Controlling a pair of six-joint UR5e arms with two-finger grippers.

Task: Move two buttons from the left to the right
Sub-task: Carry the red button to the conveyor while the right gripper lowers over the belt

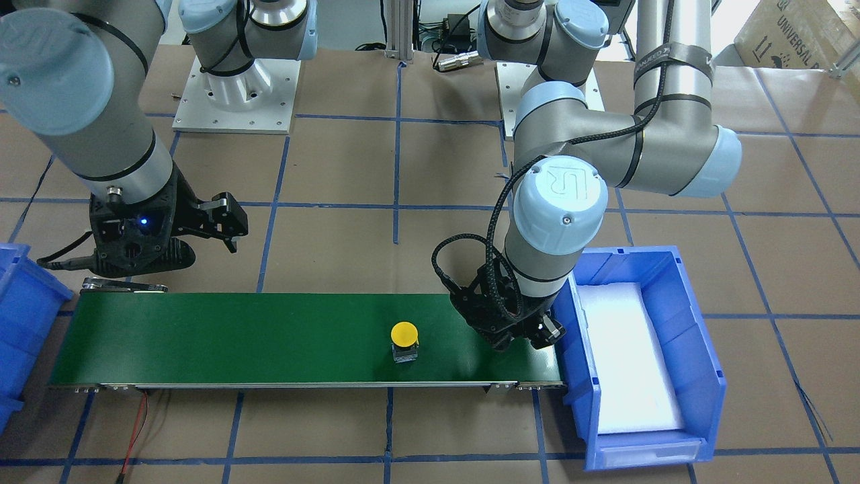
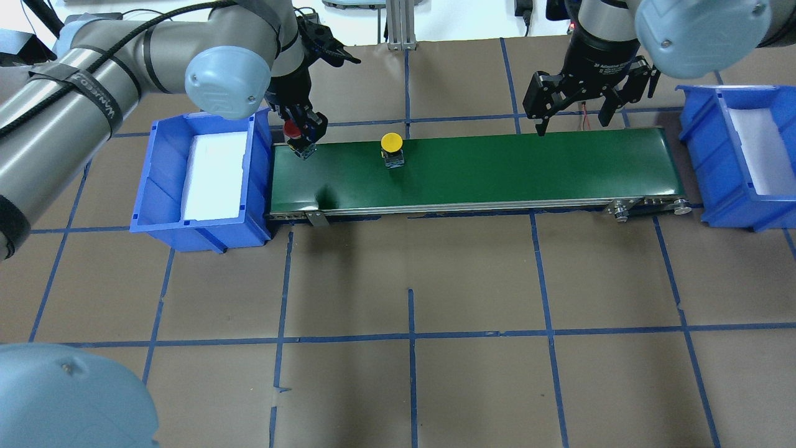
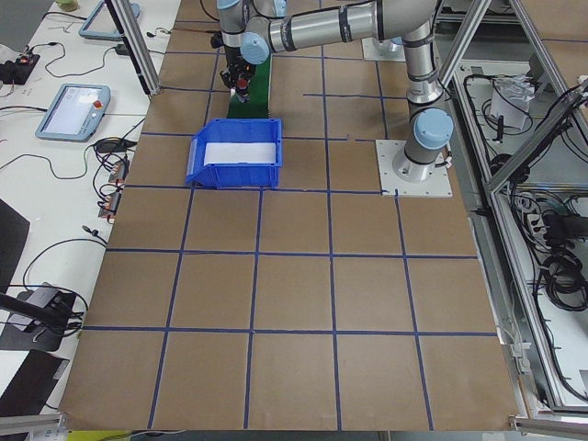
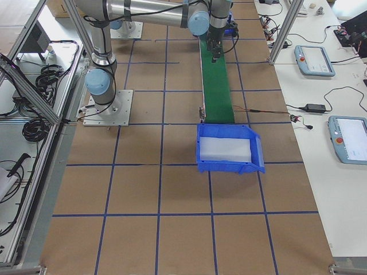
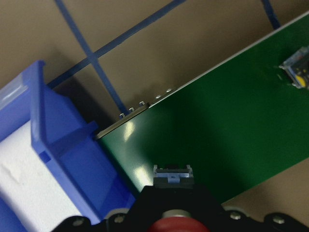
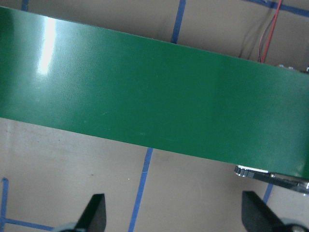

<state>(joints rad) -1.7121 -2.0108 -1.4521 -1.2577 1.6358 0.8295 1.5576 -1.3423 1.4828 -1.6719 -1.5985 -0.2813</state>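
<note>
While round button [image 2: 290, 129], left claw [image 2: 306, 144] vertical.

Green conveyor belt [image 2: 497, 171] runs across brown-paper table [image 2: 472, 280] w/ blue tape grid. Blue bin [image 2: 165, 186] butts one belt end, white foam pad [image 2: 214, 177] inside. 2nd blue bin [image 2: 715, 186] sits just beside other end, also foam-lined. Red & black wires [image 1: 138, 430] trail from belt frame. Cardboard box [image 1: 793, 33] at table corner. Tablet [image 3: 73, 108] on side bench.

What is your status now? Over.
Left hand shut on red-capped push-button switch over green conveyor belt, left end. Right hand open at belt's right end. Yellow-capped push-button switch stands on belt, left of middle. Nothing blocks the belt.
</note>
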